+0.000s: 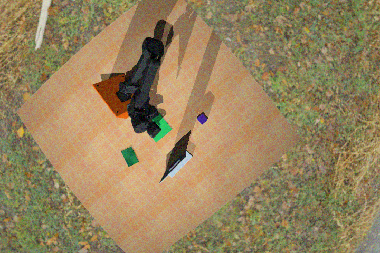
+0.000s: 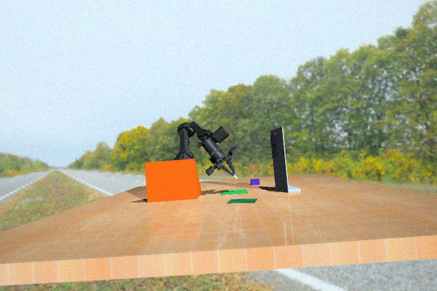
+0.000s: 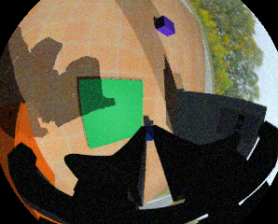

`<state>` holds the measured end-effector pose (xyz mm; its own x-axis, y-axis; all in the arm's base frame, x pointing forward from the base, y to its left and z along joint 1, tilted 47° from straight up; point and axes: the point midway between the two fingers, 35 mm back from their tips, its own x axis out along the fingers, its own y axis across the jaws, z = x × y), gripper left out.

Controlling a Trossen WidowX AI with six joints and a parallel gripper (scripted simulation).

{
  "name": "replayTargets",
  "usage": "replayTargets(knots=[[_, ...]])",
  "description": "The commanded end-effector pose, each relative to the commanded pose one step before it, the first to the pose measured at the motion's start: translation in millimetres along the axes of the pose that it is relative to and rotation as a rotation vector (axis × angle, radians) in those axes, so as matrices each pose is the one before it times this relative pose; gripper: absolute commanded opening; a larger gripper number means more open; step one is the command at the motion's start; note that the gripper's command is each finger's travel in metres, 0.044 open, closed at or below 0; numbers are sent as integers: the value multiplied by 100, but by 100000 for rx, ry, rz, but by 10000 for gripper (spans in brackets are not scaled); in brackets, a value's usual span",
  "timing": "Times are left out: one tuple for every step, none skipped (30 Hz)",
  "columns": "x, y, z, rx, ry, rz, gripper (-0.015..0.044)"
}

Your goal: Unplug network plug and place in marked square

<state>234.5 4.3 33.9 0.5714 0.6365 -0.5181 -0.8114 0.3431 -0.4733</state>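
My gripper is shut on the plug, a small piece with a blue part and a pale tip in the exterior view. The plug is out of the socket and held in the air, tip slanting down. The arm hides it in the top view. The bright green square lies flat on the table, below and near the gripper, partly under its shadow. The dark upright panel stands apart from the gripper. The tab cannot be made out.
A large orange block stands under the arm. A dark green rectangle lies flat near the bright square. A small purple cube sits on the table on the square's other side.
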Motion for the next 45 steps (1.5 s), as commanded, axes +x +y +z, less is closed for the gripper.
replayTargets(knots=[[337,310,61,-414,-656,577,0],[84,44,-23,-8,31,37,0],[84,44,-22,-7,30,36,0],[83,44,-21,-7,29,34,0],[83,44,-20,-7,28,33,0],[82,44,-19,-6,27,31,0],[82,44,-19,-6,27,30,0],[81,44,-18,-6,26,28,0],[81,45,-17,-6,25,27,0],[81,45,-16,-5,24,25,0],[80,45,-15,-5,23,24,0],[80,45,-14,-5,22,23,0],[79,45,-14,-4,21,21,0],[79,45,-13,-4,20,20,0],[78,45,-12,-4,19,18,0],[78,45,-11,-4,18,17,0],[77,46,-10,-3,17,16,0],[76,46,-10,-3,16,14,0],[76,46,-9,-3,14,13,0],[75,46,-8,-2,13,12,0],[75,46,-7,-2,12,10,0],[74,46,-6,-1,11,9,0],[74,46,-6,-1,10,8,0],[73,46,-5,-1,9,6,0],[73,46,-4,0,8,5,0],[72,47,-3,0,7,4,0],[71,47,-2,0,5,2,0],[71,47,-2,1,4,1,0],[70,47,-1,1,3,0,0],[70,47,0,1,2,-1,0],[69,47,1,2,1,-3,0],[68,47,2,2,0,-4,0],[68,47,2,3,-2,-5,0],[67,47,3,3,-3,-6,0],[67,47,4,3,-4,-8,0],[66,48,5,4,-5,-9,0],[65,48,5,4,-7,-10,0],[65,48,6,5,-8,-11,0],[64,48,7,5,-9,-12,0],[63,48,8,6,-10,-14,0],[63,48,8,6,-12,-15,0],[62,48,9,6,-13,-16,0],[61,48,10,7,-14,-17,0],[61,48,11,7,-16,-18,0],[60,48,11,8,-17,-19,0]])
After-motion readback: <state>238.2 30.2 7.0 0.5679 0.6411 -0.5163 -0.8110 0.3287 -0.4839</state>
